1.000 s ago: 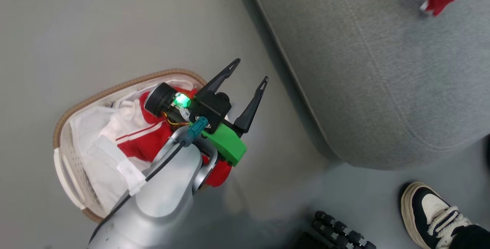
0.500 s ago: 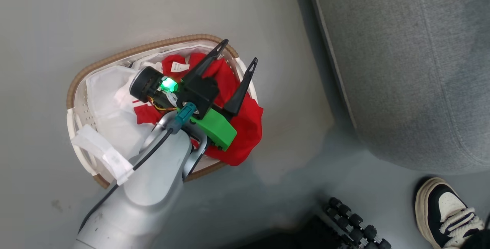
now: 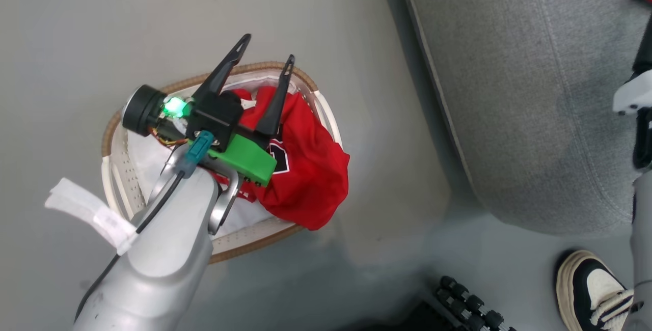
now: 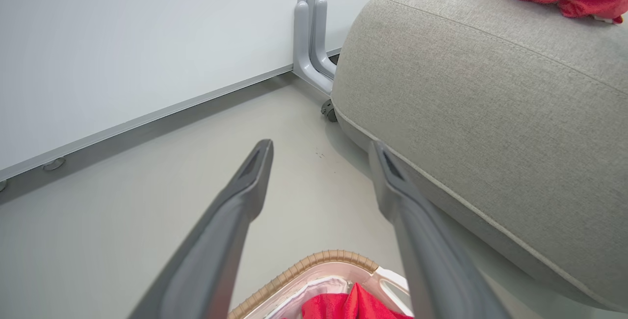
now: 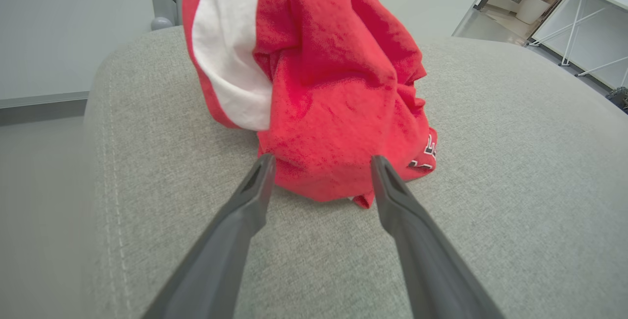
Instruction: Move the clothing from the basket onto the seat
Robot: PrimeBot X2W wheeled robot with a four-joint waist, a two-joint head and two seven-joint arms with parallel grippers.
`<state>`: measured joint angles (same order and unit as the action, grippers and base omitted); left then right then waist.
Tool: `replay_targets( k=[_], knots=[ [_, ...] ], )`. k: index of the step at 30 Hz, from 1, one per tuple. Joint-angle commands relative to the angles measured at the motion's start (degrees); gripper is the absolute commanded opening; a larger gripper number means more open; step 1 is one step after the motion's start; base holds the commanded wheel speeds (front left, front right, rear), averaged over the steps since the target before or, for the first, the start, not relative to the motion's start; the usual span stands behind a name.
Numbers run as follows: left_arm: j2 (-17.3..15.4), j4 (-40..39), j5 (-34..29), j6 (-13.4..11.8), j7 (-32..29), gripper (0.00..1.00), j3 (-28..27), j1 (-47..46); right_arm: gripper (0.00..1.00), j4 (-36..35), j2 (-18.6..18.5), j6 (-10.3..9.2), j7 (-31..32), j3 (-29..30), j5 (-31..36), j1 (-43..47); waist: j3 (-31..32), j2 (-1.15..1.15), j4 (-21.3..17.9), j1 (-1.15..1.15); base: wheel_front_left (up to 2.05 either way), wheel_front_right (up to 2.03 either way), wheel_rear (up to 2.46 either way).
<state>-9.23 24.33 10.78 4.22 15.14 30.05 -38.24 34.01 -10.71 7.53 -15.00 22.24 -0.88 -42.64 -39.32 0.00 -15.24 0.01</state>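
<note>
Right pincer (image 5: 322,159): fingers spread wide and gripping nothing. It sits low over the seat (image 5: 490,211), tips just short of a heaped red garment (image 5: 319,88).
Why that heap sits so: it rests on the cushion under its own weight, white stripe uppermost, and no finger pinches it. You can count it as delivered.
Left pincer (image 3: 269,48): also open and empty, poised above the basket (image 3: 254,247) with its fingers pointing past the far rim.
Clothing left to move: the numbered jersey (image 3: 305,178) fills the seat side of the basket and droops over the rim there, with the white liner (image 3: 244,219) beneath it.
Why this matters to you: the overhang gives a free fold to pinch, but a low grab risks catching the liner as well.
Edges: you must lift over the brown rim, then over the seat's rounded front edge. In the left wrist view a panel leg (image 4: 309,39) stands at the seat's corner.
Open room: a bare strip of floor (image 3: 397,168) separates basket and seat — enough for a swing, I judge. Keep clear of a person's shoe (image 3: 586,290) at the lower right.
</note>
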Motion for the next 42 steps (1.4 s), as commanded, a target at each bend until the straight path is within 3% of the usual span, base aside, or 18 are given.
replay_targets(
  k=[1, 12, 18, 27, 42],
  knots=[
    [-0.4, -0.6, -0.3, -0.5, 0.0, 1.0, -0.9, 1.6, 1.0, -0.9, 0.4, -0.08, -0.3, -0.7, -0.6, 1.8, 2.7, 0.0, 0.7, -0.01, 0.0, 0.0, 0.0],
    [1.9, -2.9, -1.5, -2.3, 0.0, 1.0, -10.1, 10.0, 1.0, -8.2, 1.0, -0.08, -0.3, -12.8, -3.4, 8.9, 12.6, 0.0, 6.2, -0.01, 0.0, 0.0, 0.0],
    [3.3, -3.6, -2.0, -1.8, 0.0, 1.0, -15.0, 14.4, 1.0, -9.8, 1.6, -0.08, -0.3, -17.7, -4.5, 10.4, 16.8, 0.0, 9.3, -0.01, 0.0, 0.0, 0.0],
    [4.7, -4.6, -3.6, -1.3, 0.0, 1.0, -20.8, 20.3, 1.0, -9.7, 3.9, -0.08, -0.3, -21.1, -6.3, 13.6, 21.2, 0.0, 12.8, -0.01, 0.0, 0.0, 0.0],
    [5.9, -8.5, -6.5, -1.2, 0.0, 1.0, -26.8, 29.1, 1.0, -9.9, 5.7, -0.08, -0.3, -26.6, -6.7, 21.8, 28.4, 0.0, 13.8, -0.01, 0.0, 0.0, 0.0]
  ],
)
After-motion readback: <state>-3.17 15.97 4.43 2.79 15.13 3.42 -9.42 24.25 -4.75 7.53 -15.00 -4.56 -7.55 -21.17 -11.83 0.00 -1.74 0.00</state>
